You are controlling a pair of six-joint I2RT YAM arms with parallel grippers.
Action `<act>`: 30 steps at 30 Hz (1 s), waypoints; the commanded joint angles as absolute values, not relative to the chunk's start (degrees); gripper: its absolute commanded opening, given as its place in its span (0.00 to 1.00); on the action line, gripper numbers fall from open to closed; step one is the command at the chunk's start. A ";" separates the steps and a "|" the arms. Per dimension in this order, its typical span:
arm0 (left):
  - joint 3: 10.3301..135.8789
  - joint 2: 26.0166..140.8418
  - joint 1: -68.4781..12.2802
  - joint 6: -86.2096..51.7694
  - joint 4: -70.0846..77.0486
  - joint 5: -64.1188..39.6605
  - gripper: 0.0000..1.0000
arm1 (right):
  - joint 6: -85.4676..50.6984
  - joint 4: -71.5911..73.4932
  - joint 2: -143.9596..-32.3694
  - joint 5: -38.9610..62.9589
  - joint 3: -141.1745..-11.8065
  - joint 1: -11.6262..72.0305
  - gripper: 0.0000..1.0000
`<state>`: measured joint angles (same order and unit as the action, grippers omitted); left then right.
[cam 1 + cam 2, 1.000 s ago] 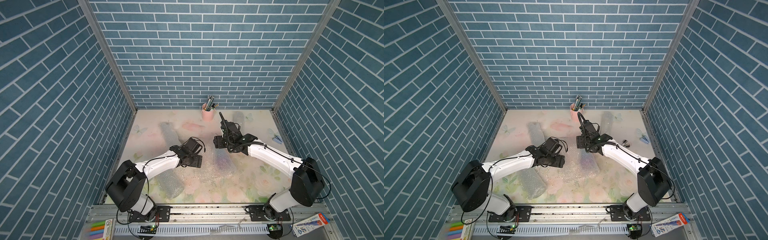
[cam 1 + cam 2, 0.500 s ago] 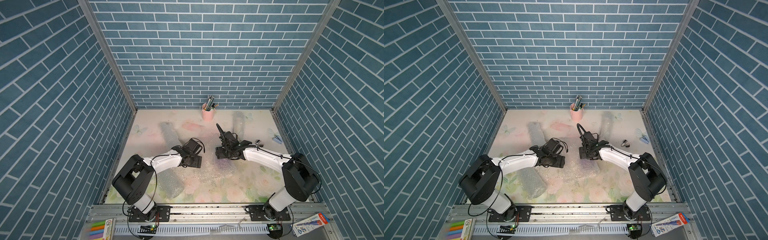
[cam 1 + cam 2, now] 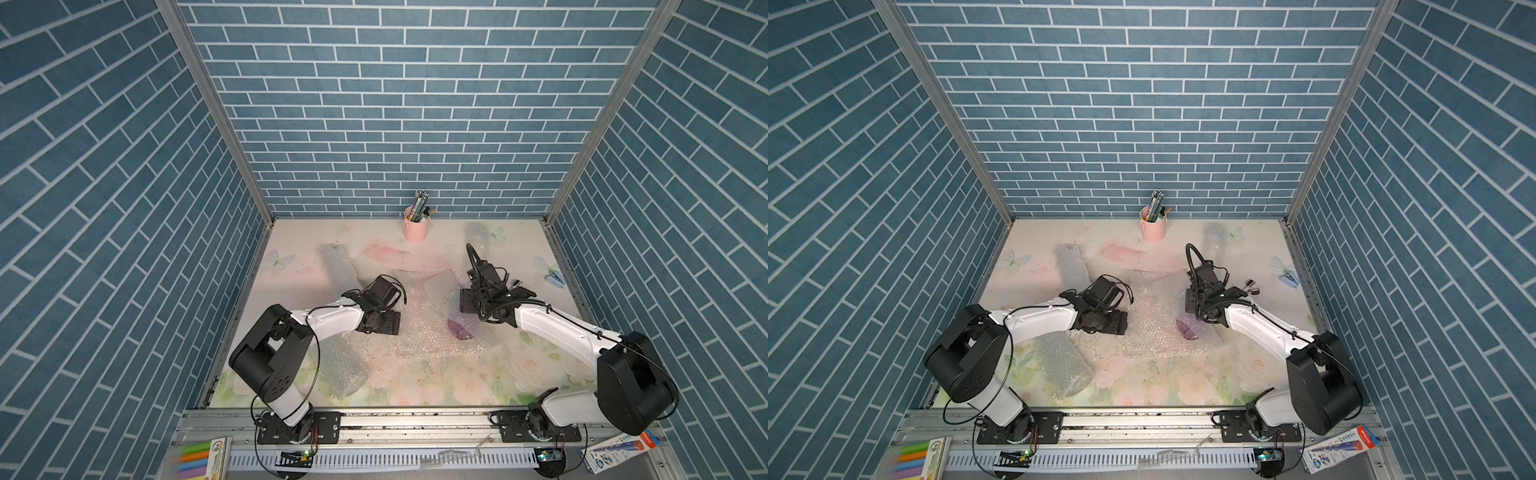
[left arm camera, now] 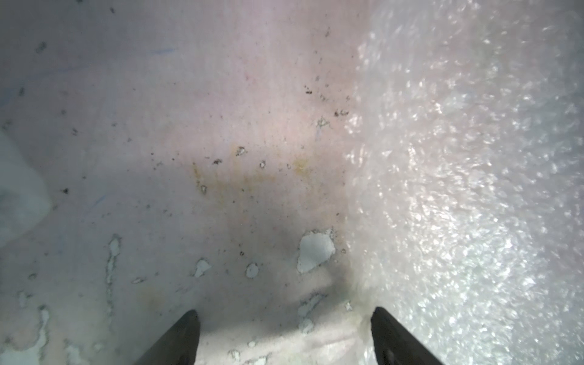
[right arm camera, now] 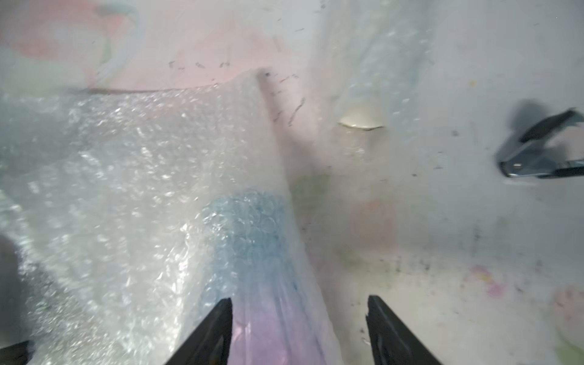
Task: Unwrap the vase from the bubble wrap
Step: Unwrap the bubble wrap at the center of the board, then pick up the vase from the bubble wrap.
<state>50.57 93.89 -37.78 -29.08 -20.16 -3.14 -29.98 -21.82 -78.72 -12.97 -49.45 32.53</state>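
both arms stretch low over the counter (image 3: 415,388), flanking the flattened bubble wrap (image 3: 419,332). left gripper (image 4: 284,319), jaws apart, meets its left edge; right gripper (image 5: 298,305), jaws apart, straddles its right edge near the purple vase (image 3: 459,331).

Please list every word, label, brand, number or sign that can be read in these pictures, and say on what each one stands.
No text here can be read with certainty.
Marker pack, at the front edge in both top views: a round badge with one digit, too small to read.
Blue and white box, at the front: print along its side, too small and blurred.
Wrist views: no writing at all.
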 commanded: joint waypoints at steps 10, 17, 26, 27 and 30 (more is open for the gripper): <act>52.85 94.79 -37.62 -28.15 -21.18 -4.31 0.86 | -24.71 -31.11 -69.12 -17.16 -52.63 32.41 0.68; 53.42 94.22 -37.63 -28.12 -21.73 -4.30 0.86 | -19.70 -35.04 -72.39 -13.49 -58.77 40.29 0.67; 54.39 89.84 -37.53 -27.38 -24.83 -3.22 0.86 | -17.64 -36.61 -83.76 -9.50 -64.68 42.15 0.68; 54.56 89.02 -37.53 -27.25 -25.33 -3.02 0.86 | -17.34 -37.27 -85.22 -9.95 -65.66 41.94 0.68; 55.13 86.32 -37.53 -26.68 -27.13 -2.20 0.88 | -15.98 -39.11 -89.49 -9.85 -68.35 41.00 0.68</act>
